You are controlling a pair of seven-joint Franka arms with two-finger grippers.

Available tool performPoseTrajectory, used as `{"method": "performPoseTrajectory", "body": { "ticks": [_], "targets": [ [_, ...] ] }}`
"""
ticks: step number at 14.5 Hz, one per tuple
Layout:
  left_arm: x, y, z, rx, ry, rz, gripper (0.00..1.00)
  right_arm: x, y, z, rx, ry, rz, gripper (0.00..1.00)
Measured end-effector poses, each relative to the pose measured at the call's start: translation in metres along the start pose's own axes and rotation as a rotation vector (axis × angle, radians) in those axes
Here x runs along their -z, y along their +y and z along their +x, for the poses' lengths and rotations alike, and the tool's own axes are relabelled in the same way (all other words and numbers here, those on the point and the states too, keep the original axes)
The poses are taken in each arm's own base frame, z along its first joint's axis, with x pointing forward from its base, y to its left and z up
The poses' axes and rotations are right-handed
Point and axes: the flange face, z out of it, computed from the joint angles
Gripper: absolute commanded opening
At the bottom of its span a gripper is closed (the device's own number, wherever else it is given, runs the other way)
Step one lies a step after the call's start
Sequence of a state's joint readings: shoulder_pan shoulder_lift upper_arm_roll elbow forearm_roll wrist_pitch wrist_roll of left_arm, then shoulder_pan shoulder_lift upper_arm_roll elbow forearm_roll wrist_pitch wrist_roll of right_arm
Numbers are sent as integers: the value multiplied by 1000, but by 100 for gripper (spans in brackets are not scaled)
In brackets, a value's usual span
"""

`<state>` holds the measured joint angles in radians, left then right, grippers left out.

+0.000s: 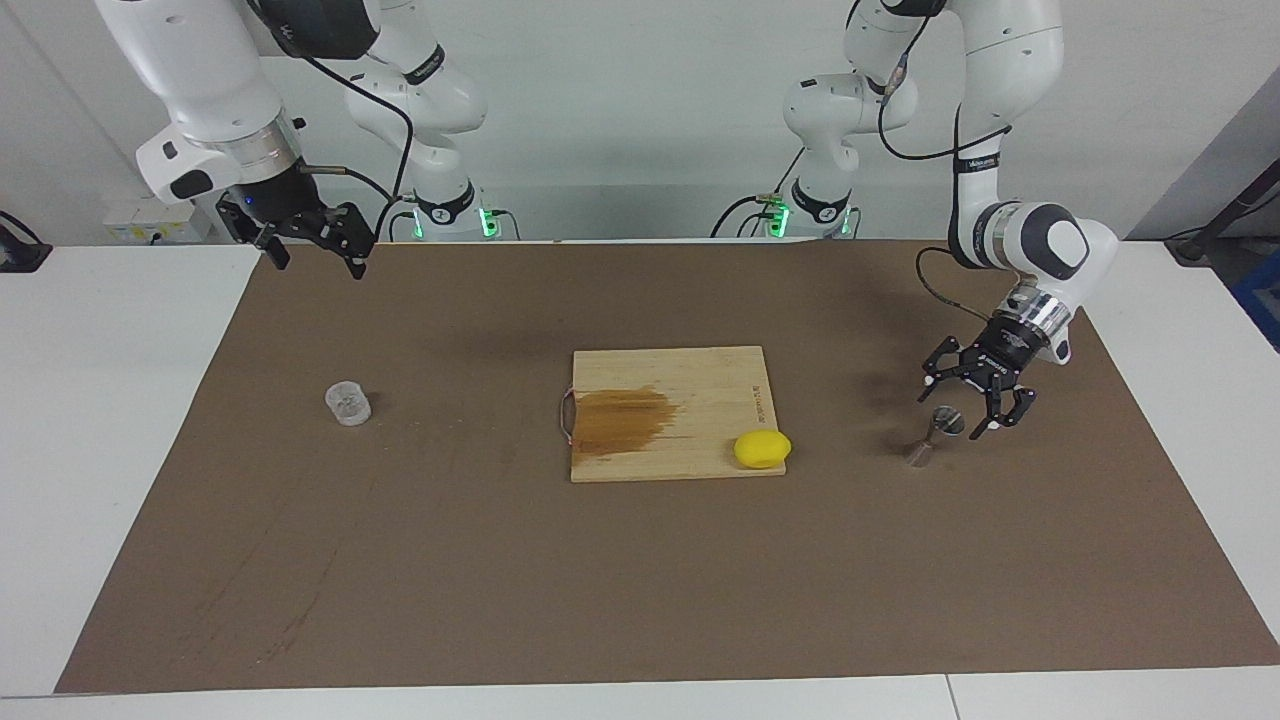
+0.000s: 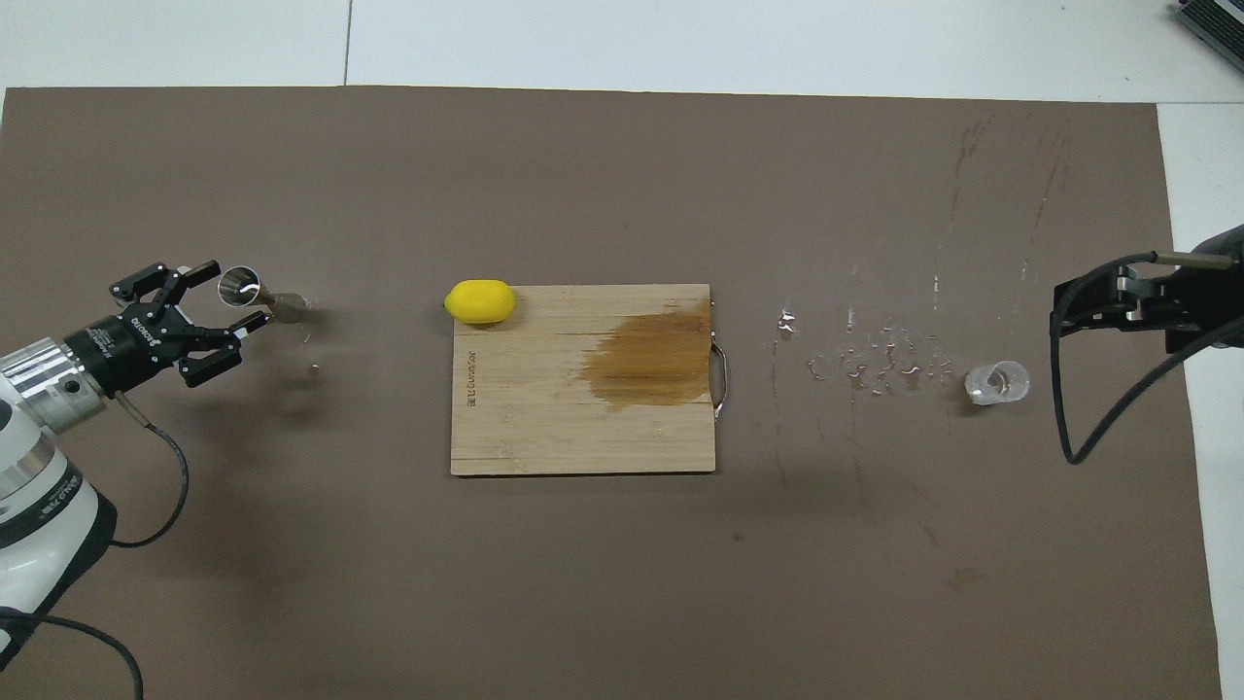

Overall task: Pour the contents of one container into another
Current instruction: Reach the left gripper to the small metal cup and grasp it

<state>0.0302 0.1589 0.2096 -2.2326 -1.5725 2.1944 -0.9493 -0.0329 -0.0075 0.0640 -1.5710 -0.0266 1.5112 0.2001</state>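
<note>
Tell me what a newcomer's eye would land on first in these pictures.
The bright yellow lemon on a corner of the stained wooden cutting board mid-table stands out first. Toward the left arm's end, the left gripper hangs open right at the small shiny steel hourglass jigger. Toward the right arm's end, the tiny clear cup stands alone while the right gripper waits high above the brown mat.

This is looking like a robotics lab. Two white arms are standing bolted at a white table (image 1: pixel 120 420), their cables trailing and their bases glowing green against a bare white wall. A brown mat (image 1: pixel 640 580) is covering the worktop, and a stained wooden cutting board (image 1: pixel 690 380) is lying staged at its middle.
</note>
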Motion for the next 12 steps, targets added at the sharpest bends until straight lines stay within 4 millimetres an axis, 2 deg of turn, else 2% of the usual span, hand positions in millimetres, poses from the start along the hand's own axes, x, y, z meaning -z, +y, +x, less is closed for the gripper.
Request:
{"method": "performPoseTrajectory", "body": {
  "ticks": [5, 9, 12],
  "targets": [
    [-3, 0, -2, 19, -15, -32, 87, 0, 0, 0, 0, 0, 0, 100],
    [-4, -1, -3, 23, -18, -36, 78, 0, 0, 0, 0, 0, 0, 100],
    [-4, -1, -2, 23, -18, -37, 77, 0, 0, 0, 0, 0, 0, 100]
  ]
}}
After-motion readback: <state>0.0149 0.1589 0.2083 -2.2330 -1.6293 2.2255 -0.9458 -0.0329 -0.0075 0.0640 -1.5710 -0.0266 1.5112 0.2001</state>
